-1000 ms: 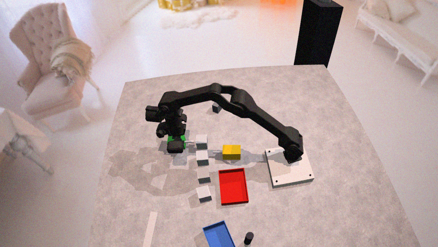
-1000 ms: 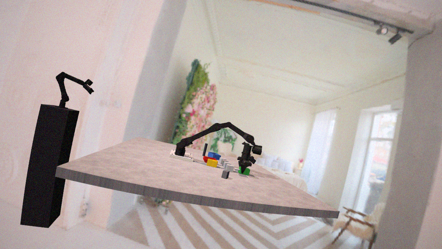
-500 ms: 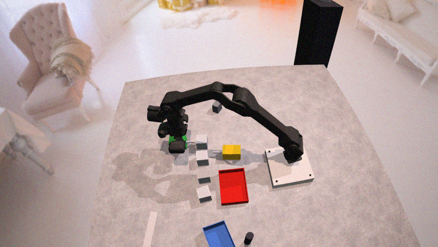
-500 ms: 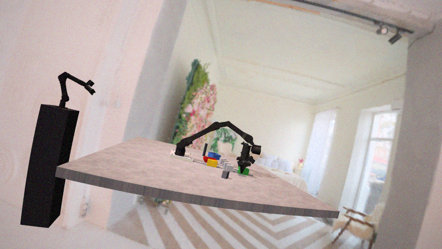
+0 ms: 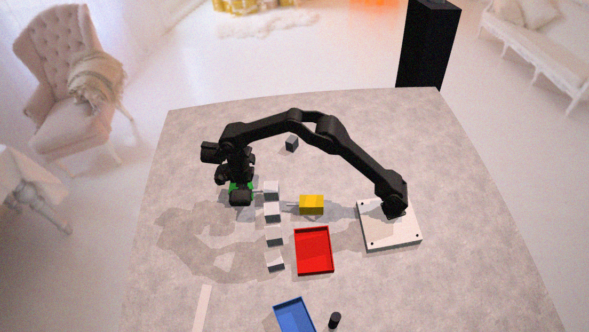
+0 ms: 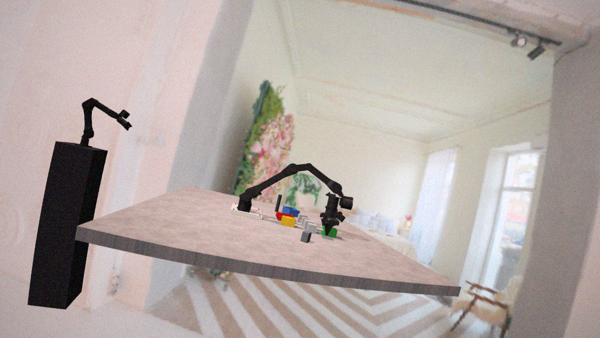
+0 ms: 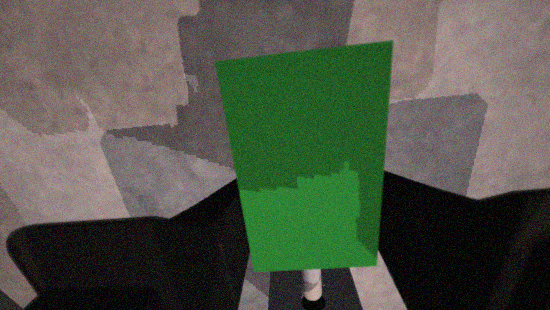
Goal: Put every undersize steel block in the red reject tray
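Green gauge (image 5: 232, 189) (image 6: 332, 232) (image 7: 305, 150) pinched, the hand (image 5: 240, 194) (image 6: 328, 232) (image 7: 302, 174) partly hides it; how deep its pin sits is unclear.

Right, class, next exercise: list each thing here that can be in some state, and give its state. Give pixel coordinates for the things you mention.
Gripper (image 5: 240, 194) (image 6: 328, 230): closed on the green gauge
Green gauge (image 5: 249, 188) (image 6: 332, 232) (image 7: 310, 150): held, pin pointing at the end block
End block (image 5: 271, 189): standing in the row
Red tray (image 5: 313, 251) (image 6: 281, 216): no block inside
Yellow gauge (image 5: 311, 204) (image 6: 287, 221): lying loose, not held
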Action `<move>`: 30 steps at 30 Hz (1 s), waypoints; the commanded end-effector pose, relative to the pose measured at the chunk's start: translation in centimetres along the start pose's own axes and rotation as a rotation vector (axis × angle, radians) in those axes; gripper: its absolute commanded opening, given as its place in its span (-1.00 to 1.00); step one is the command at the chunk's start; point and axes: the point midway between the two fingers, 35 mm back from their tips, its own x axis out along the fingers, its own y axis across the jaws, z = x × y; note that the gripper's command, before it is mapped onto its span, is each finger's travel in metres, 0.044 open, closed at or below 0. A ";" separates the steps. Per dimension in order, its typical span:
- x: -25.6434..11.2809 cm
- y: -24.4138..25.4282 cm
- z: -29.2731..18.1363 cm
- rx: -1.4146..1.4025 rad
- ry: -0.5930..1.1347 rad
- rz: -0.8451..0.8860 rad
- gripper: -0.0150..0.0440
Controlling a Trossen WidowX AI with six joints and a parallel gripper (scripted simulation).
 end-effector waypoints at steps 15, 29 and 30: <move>-0.7 0.0 0.7 -0.005 -0.014 0.002 -0.49; -0.8 0.0 0.8 -0.005 -0.014 0.002 -0.49; -0.8 0.0 0.8 -0.005 -0.015 0.002 -0.49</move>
